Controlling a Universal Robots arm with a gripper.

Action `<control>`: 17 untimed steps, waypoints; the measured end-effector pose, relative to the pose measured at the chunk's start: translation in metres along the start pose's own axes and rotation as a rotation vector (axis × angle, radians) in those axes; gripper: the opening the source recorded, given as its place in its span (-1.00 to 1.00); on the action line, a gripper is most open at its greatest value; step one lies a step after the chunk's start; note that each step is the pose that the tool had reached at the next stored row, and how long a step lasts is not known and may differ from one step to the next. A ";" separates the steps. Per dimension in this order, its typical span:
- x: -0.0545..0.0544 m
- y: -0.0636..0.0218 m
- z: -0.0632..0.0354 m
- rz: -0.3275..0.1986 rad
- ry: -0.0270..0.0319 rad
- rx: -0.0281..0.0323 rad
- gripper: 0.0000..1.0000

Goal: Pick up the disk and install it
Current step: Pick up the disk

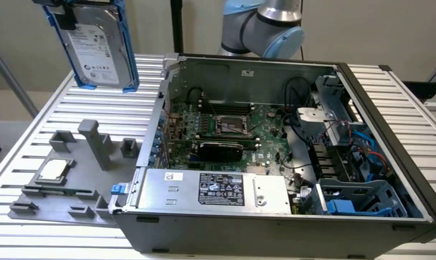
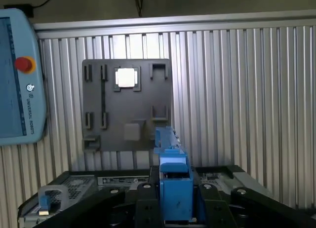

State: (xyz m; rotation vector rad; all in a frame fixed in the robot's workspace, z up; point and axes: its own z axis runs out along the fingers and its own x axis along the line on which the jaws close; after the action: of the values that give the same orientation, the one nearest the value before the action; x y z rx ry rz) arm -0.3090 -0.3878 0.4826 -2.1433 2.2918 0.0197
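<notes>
Disk hangs upright above the counter, clamped edge-on in the gripper; open computer case to the exterior view's right; grey tray on the counter

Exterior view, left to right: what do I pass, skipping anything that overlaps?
The disk, held aloft → silver box with black label → blue drive cage.

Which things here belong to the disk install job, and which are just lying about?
Part of the job:
- the disk, held in the air, clamped in the tool
- the open computer case

Just lying about:
- the grey holder plate beside the case
- the square silver chip sitting on that plate
- the teach pendant
</notes>
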 end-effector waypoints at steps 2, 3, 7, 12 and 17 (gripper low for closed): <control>0.000 -0.0089 -0.0009 0.000 0.0000 -0.0004 -1.00; 0.000 -0.0135 -0.0013 0.000 0.0000 -0.0006 -1.00; 0.000 -0.0319 -0.0031 0.000 0.0001 -0.0017 -1.00; 0.000 -0.0548 -0.0050 0.000 0.0002 -0.0032 -1.00; 0.001 -0.0777 -0.0057 0.000 0.0003 -0.0050 -1.00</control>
State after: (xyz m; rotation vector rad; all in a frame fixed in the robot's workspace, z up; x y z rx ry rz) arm -0.2315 -0.3942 0.4878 -2.1457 2.2946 0.0251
